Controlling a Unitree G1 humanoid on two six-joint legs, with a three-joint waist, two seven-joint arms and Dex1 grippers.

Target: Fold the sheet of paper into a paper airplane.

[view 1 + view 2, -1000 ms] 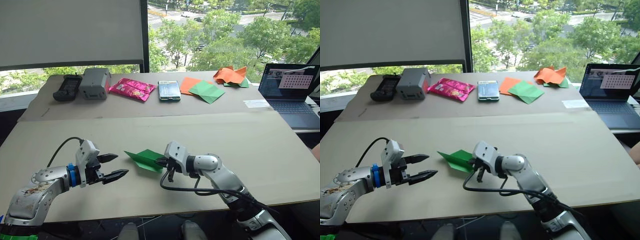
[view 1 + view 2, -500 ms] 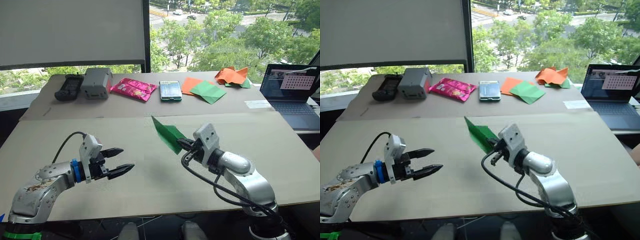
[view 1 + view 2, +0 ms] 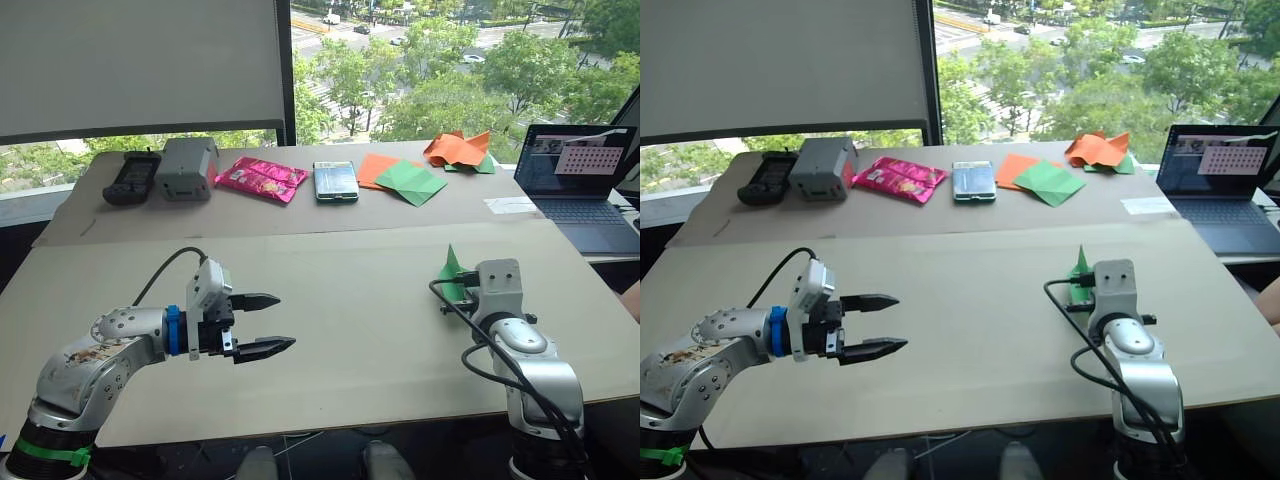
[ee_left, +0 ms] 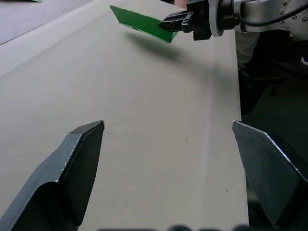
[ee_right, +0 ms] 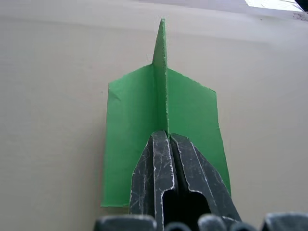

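While the right pincer clamps it, paper airplane points away, fold upright.

The paper airplane sits pinched in the right gripper, well right of the left gripper.

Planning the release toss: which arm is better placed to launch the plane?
Right, probably. The right gripper is shut on the paper airplane, held above the table. The left gripper hangs open and empty, well apart from it.
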